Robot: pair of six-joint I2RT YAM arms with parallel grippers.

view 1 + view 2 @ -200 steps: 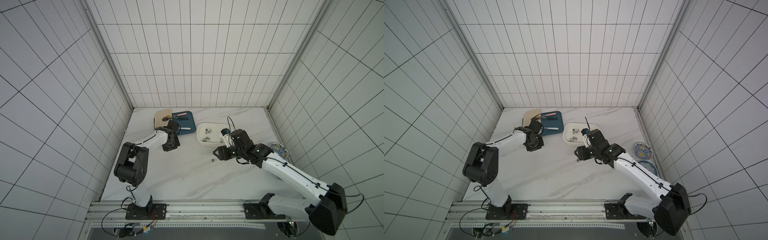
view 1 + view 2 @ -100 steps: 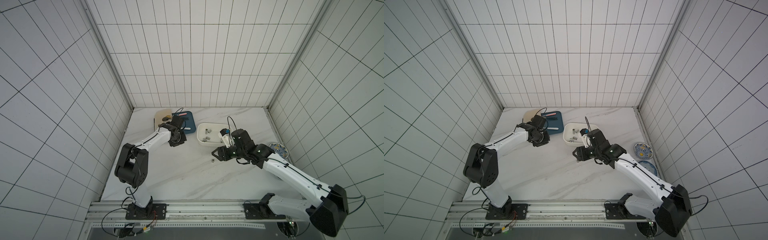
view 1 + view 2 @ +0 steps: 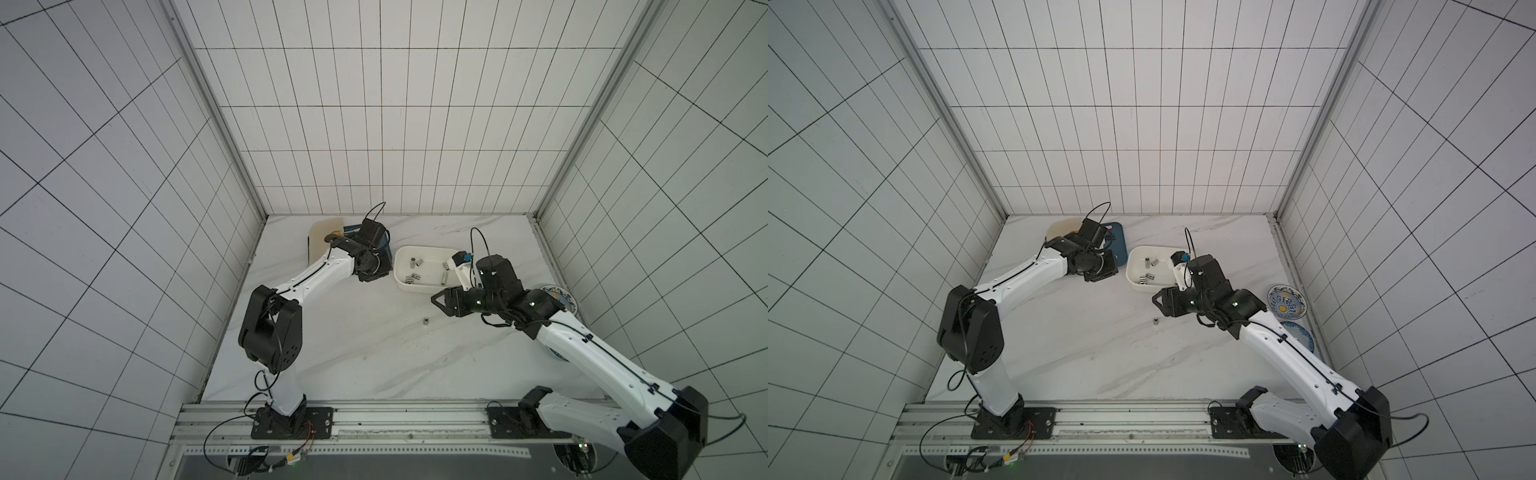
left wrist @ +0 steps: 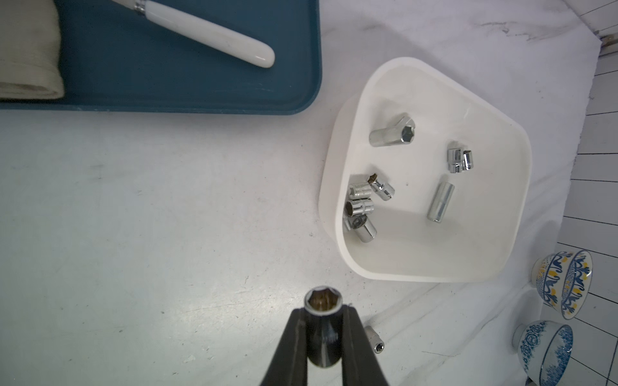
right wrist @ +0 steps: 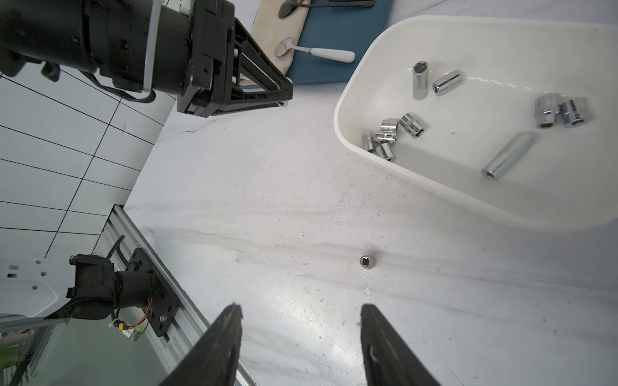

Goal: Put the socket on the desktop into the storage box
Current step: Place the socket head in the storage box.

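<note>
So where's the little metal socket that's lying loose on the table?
In both top views the loose socket sits alone on the marble table, just nearer the robot than the white storage box, beside the open right gripper.

Showing polished chrome metal on socket (image 4: 323, 302), smooth white plastic on storage box (image 4: 434, 275), glinting off scuffed marble-look tabletop (image 4: 150, 217).

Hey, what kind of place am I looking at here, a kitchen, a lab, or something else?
Most likely a robot test cell, not a real kitchen: bare white tiled walls box in a marble-look tabletop, and two robot arms are bolted to an aluminium rail along its front edge.
</note>
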